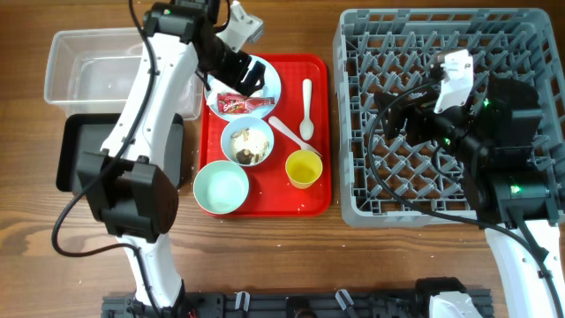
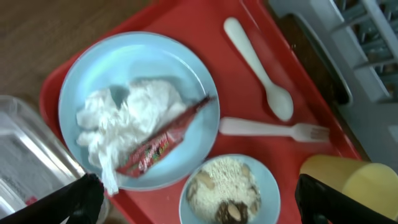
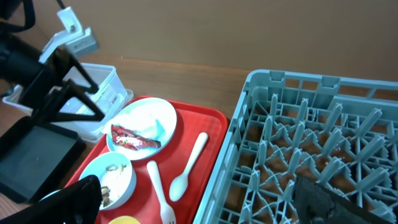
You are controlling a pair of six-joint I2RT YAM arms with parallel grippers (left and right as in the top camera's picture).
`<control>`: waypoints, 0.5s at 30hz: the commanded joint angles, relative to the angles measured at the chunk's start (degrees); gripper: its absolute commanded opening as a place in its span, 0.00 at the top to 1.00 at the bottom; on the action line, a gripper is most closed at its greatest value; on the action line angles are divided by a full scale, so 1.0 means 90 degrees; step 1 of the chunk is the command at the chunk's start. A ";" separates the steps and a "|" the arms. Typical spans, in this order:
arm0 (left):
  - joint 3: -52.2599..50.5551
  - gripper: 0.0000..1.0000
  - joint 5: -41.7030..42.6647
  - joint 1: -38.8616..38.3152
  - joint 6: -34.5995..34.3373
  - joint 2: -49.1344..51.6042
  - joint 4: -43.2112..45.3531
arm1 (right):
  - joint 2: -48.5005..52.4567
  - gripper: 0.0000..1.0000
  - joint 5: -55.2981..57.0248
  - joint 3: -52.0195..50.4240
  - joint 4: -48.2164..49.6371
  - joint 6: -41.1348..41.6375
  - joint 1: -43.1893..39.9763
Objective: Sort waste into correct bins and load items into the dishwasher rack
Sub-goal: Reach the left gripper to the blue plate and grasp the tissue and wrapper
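Observation:
The pale blue plate (image 1: pixel 271 91) on the red tray holds a crumpled white napkin (image 2: pixel 130 112) and a red wrapper (image 1: pixel 243 104), also in the left wrist view (image 2: pixel 161 140). My left gripper (image 1: pixel 250 75) is open and empty, hovering over the plate and the small bowl of beige food scraps (image 1: pixel 248 141). A mint-green bowl (image 1: pixel 221 188), a yellow cup (image 1: pixel 303 168), a white spoon (image 1: pixel 306 110) and a fork (image 1: pixel 291 134) lie on the tray. My right gripper (image 1: pixel 399 110) is open and empty above the grey dishwasher rack (image 1: pixel 441 203).
The red serving tray (image 1: pixel 265 208) sits between the bins and the rack. The clear tub (image 1: pixel 88 71) stands at the back left, with the black tray (image 1: pixel 79 150) in front of it. The left arm reaches over both bins.

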 commanded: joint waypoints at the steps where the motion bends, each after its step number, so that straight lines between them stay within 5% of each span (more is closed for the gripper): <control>1: 0.0136 0.00 0.0126 -0.0017 0.0197 0.0104 0.0401 | 0.0036 0.00 -0.0148 0.0148 -0.0010 -0.0058 -0.0024; 15: 0.0136 0.00 -0.0304 0.0041 0.0197 0.1168 0.1015 | 0.0321 0.00 -0.0146 0.0141 -0.0367 -0.0075 -0.0024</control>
